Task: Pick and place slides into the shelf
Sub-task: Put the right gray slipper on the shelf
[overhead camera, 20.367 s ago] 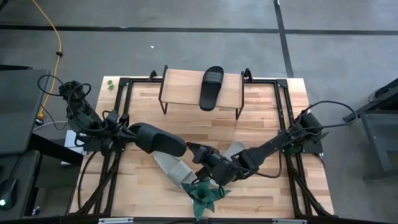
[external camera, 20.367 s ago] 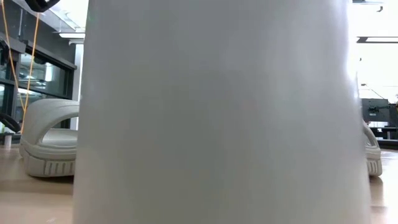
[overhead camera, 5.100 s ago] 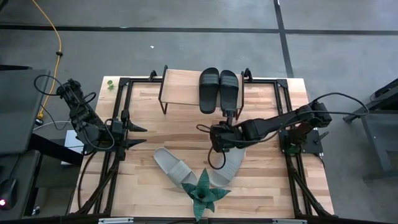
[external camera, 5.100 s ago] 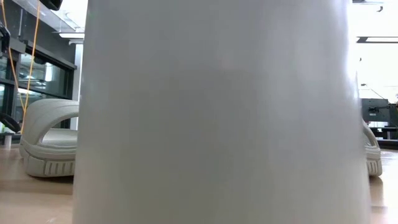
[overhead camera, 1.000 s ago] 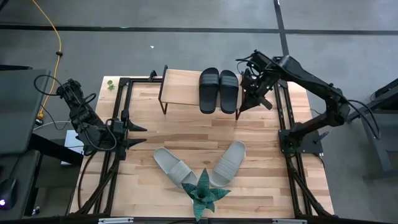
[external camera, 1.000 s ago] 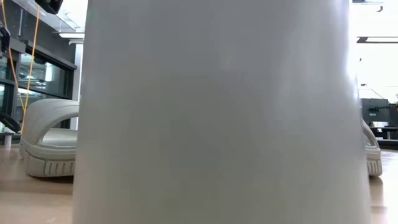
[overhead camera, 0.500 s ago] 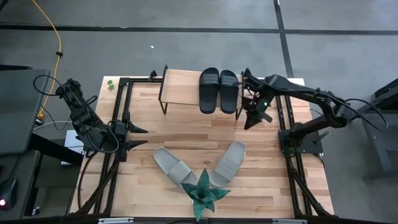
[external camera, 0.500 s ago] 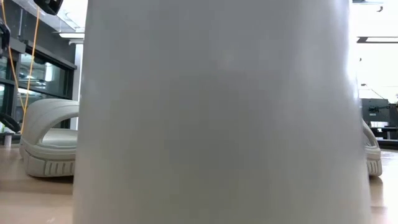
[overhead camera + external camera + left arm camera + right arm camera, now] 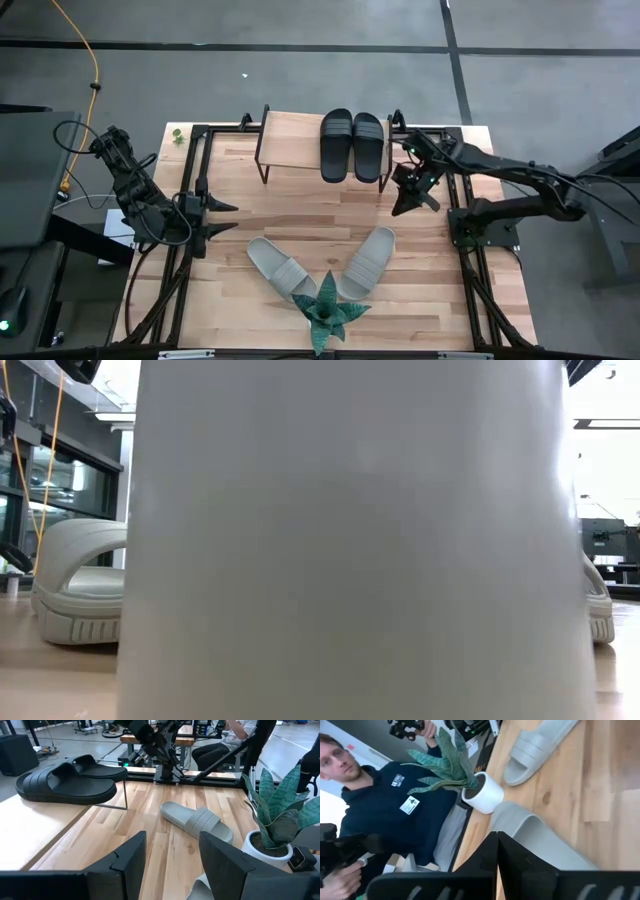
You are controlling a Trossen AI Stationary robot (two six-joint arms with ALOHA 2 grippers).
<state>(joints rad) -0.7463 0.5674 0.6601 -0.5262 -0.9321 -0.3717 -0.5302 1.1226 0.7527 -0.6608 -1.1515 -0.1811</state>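
In the view from above, the shelf (image 9: 295,140) stands at the upper middle of the frame, at the far edge of the table (image 9: 440,290). Two black slides (image 9: 352,145) lie side by side on the right part of its plank top, touching each other, with their lower ends reaching over the front edge of the plank. The two grey slides (image 9: 322,267) lie on the table in the lower middle of the frame, forming a V shape; the left one (image 9: 280,268) and the right one (image 9: 366,262) point toward a green plant (image 9: 328,311) in a white pot just below them.

The right gripper (image 9: 404,205) is right of the centre of the frame, just beside the right end of the shelf. Its fingers are pressed together and carry nothing. Its own camera shows the closed fingers (image 9: 496,865) above a grey slide, and a person in a dark hooded top (image 9: 385,805) beyond the table.

The left gripper (image 9: 226,219) is at the left side of the frame, over the table edge. Its fingers stand apart and are empty.

In the low view the white pot (image 9: 350,540) fills almost the whole frame.
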